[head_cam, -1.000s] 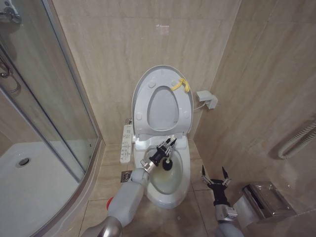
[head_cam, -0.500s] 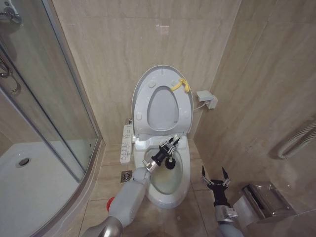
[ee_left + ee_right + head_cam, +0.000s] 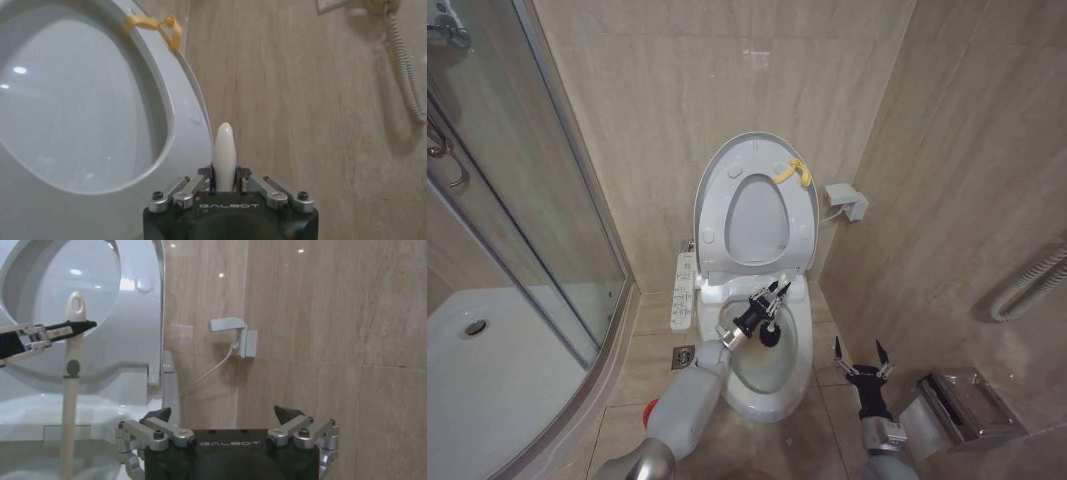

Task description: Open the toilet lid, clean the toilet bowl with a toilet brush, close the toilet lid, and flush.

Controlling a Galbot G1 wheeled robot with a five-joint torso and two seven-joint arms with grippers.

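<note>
The toilet lid [image 3: 755,150] stands raised against the wall with the seat ring up in front of it, a yellow tie [image 3: 794,172] at its rim. Below lies the stained toilet bowl [image 3: 772,375]. My left gripper [image 3: 772,296] is over the bowl, shut on the toilet brush's white handle [image 3: 224,150]; the dark brush head [image 3: 770,337] sits down inside the bowl. The right wrist view shows the handle [image 3: 71,385] held by that gripper [image 3: 63,331]. My right gripper [image 3: 857,352] hangs open beside the bowl's right side, its fingers [image 3: 288,414] apart and holding nothing.
A glass shower enclosure [image 3: 537,210] and white shower tray [image 3: 497,370] fill the left. A control panel [image 3: 683,290] lies at the bowl's left. A red holder cup [image 3: 651,408] sits by my left arm. A metal holder [image 3: 962,405] and a hose [image 3: 1027,285] line the right wall.
My left gripper and the brush head have shifted slightly to the right inside the bowl. The right arm has stayed nearly still.
</note>
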